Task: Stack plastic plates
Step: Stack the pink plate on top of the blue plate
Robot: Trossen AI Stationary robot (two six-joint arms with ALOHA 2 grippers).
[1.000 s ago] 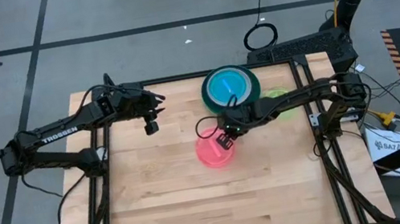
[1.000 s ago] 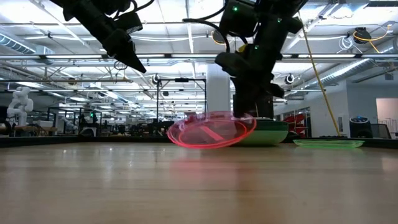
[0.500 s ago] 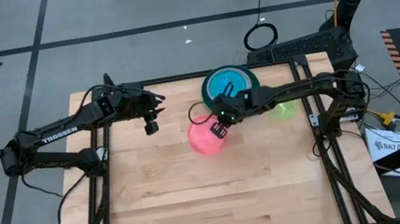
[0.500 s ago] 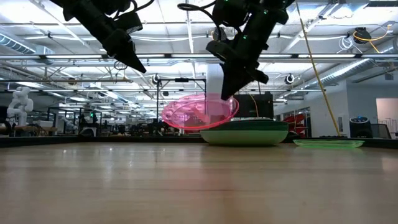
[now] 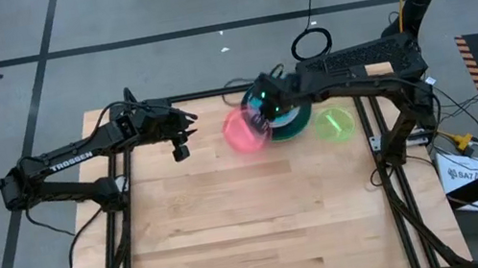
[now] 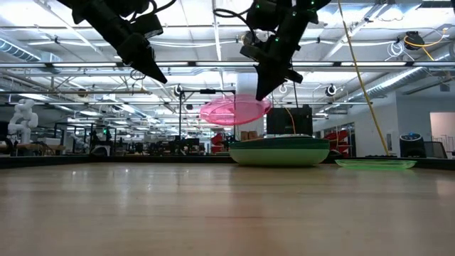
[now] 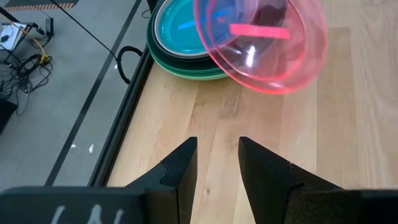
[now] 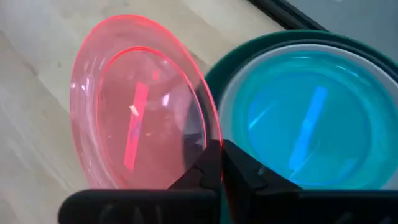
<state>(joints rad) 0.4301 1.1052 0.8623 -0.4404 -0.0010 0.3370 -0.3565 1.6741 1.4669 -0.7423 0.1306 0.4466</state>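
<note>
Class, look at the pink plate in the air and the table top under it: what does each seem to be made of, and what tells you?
Pink plate: probably thin translucent plastic, glossy; the wood grain shows through it and light streaks reflect off it.
Table top: looks like pale wood in joined strips, with a smooth, faintly shiny finish; grain lines and plank seams show.

A lifted plate (image 5: 241, 132) hangs in the right gripper (image 5: 261, 119) beside the plate stack (image 5: 290, 121) at the table's (image 5: 256, 238) far edge; a lone plate (image 5: 335, 124) lies on the stack's other side.
</note>
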